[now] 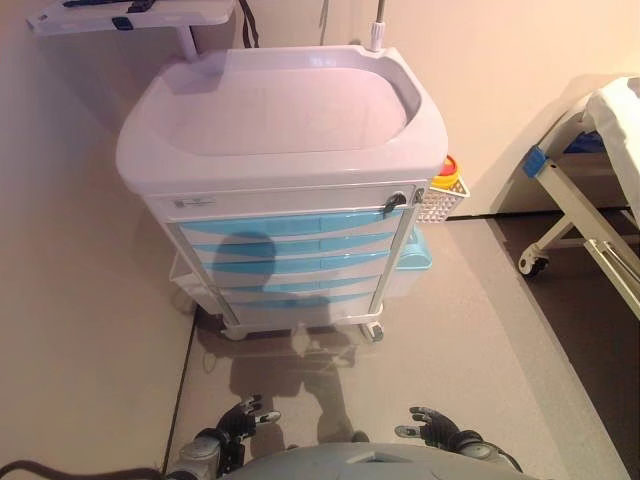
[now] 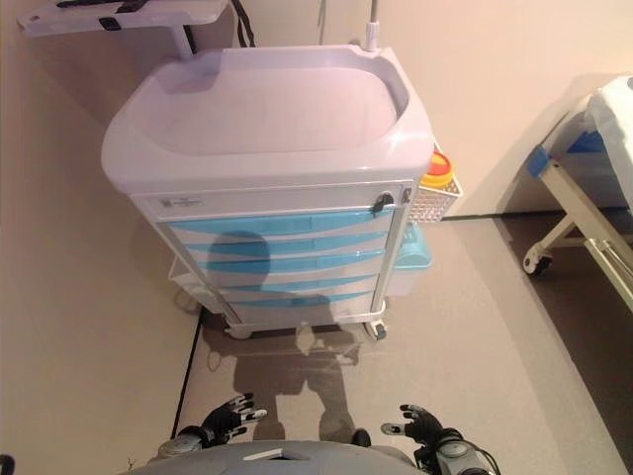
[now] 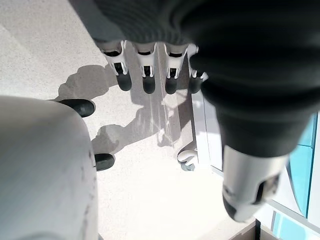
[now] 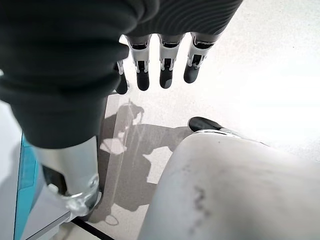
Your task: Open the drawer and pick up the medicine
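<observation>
A white medical cart [image 1: 290, 165] stands ahead of me, with a recessed top tray and several light-blue drawers [image 1: 290, 248] stacked on its front, all closed. No medicine shows in any view. My left hand [image 1: 240, 420] hangs low near my body, fingers relaxed and empty, well short of the cart. My right hand [image 1: 435, 428] hangs likewise on the other side, open and empty. The cart's lower edge and a caster [image 3: 186, 159] show past my left hand's fingers [image 3: 145, 75] in the left wrist view.
A white basket [image 1: 442, 200] with a yellow and red container [image 1: 447, 170] hangs on the cart's right side. A bed frame with a wheel [image 1: 580, 200] stands at the right. A wall runs behind the cart. A white shelf [image 1: 130, 15] shows at the upper left.
</observation>
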Tool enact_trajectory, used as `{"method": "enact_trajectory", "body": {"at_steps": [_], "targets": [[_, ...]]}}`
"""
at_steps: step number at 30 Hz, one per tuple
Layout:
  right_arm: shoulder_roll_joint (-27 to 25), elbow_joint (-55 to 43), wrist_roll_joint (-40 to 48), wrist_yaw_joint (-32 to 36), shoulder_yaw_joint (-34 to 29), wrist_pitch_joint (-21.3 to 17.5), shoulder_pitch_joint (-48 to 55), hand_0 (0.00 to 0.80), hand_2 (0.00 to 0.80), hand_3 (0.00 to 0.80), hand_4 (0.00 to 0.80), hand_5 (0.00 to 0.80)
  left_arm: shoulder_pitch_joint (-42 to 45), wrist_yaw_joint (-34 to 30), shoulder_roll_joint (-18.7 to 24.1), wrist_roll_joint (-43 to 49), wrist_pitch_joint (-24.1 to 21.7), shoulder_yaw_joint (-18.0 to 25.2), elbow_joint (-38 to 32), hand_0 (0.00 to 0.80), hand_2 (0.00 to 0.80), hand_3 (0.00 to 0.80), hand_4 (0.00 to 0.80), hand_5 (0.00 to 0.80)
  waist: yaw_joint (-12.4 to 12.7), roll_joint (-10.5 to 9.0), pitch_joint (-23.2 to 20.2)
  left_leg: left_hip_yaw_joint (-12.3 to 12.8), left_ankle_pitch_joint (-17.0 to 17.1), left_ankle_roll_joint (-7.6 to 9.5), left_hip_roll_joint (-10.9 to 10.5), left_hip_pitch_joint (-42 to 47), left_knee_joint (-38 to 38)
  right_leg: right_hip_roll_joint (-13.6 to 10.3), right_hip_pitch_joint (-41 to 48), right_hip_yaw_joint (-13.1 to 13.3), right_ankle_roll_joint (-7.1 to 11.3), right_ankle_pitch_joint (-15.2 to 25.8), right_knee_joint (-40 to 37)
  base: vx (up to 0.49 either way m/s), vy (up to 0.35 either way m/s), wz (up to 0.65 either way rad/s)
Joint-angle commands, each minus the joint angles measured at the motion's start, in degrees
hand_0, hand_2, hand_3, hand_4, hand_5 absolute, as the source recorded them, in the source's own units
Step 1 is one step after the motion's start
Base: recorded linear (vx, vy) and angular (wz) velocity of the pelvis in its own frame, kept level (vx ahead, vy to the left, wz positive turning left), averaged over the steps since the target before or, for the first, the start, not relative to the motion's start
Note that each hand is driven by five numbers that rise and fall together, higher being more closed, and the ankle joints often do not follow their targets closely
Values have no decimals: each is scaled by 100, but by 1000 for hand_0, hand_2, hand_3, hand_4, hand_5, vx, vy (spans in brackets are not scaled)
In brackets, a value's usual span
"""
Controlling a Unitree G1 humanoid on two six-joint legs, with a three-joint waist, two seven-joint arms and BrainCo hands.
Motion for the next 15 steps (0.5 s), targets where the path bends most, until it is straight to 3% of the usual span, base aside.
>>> {"method": "enact_trajectory", "body": {"at_steps": [1,15], "targets": [[73,136,-3,-18,204,-158,-201,0,0,0,0,0,-213,-85,-173,4,-94,-43,178,0,0,0,0,0,51,-87,-85,650,-154,113,-189,-138,40,-49,131,34,356,-244,268,0,0,0],[56,202,-21,15,149,-127,-161,0,0,0,0,0,-176,101,-183,-60,-114,69,220,0,0,0,0,0,73,-112,-49,650,-165,104,-187,-121,63,-54,164,-3,356,-253,267,9,1,0]]}}
